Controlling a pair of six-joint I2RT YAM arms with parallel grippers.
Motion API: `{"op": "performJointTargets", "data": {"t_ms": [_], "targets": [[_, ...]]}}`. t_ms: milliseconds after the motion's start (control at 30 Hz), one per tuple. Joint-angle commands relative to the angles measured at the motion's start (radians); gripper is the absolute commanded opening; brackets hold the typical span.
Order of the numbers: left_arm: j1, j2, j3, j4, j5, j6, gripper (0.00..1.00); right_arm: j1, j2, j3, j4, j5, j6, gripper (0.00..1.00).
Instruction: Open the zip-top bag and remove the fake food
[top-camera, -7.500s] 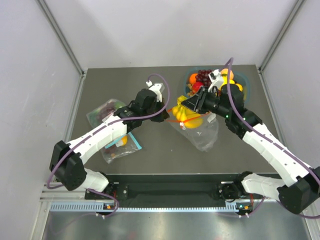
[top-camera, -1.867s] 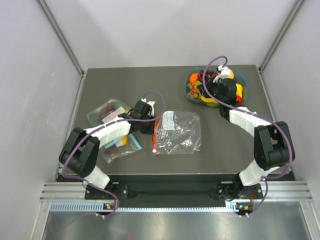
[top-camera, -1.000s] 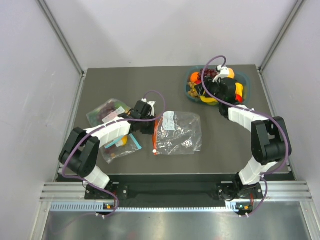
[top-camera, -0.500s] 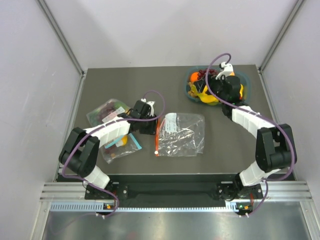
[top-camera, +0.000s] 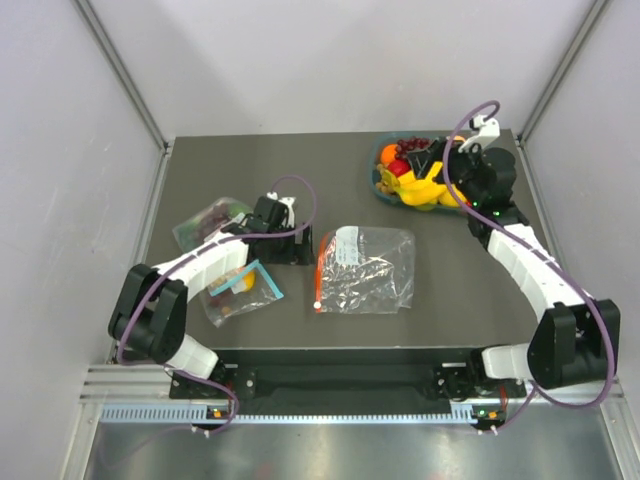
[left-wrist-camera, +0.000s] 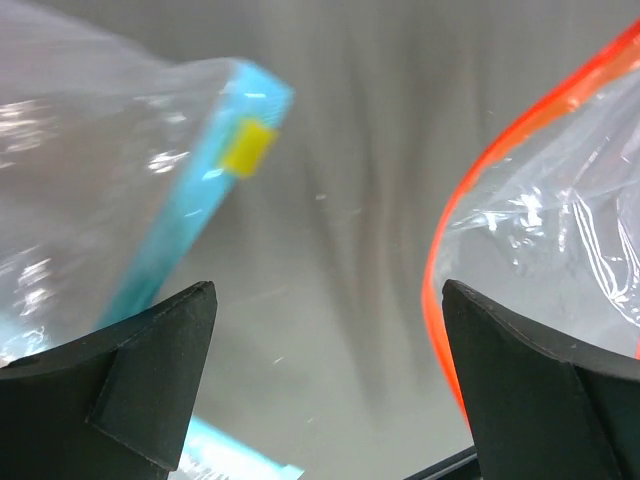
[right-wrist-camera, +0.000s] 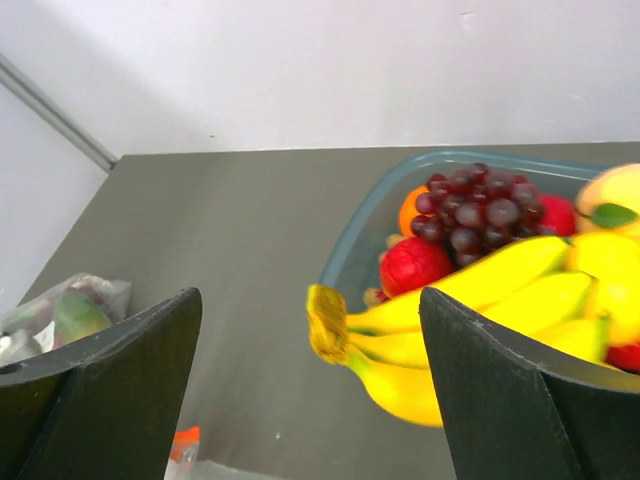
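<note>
Both spread-jawed — left gripper (left-wrist-camera: 327, 300) beside zip-top bag (top-camera: 368, 270), right gripper (right-wrist-camera: 310, 300) near fake food (right-wrist-camera: 470, 295).

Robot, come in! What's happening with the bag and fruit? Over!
Left tool open, right tool open. Zip-top bag flat, looks empty. Bananas in bin. Nothing in the way.

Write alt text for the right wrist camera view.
A yellow banana bunch lies in a teal-rimmed container with a dark purple grape cluster and a red fruit, its stem end jutting past the rim. The open right gripper frames it above the grey table.
</note>
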Motion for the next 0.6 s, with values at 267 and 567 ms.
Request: {"op": "performJointTargets", "data": {"t_ms": [267, 567], "targets": [[0.071, -0.139, 0.092, -0.275, -0.201, 0.038, 0.99, -0.139, -0.274, -0.041, -0.269, 0.03, -0.1, 0.92], [0.077, -0.214, 0.395, -0.456, -0.443, -0.053, 0.99, -0.149, -0.421, -0.04, -0.505, 0.147, -0.151, 0.96]]}}
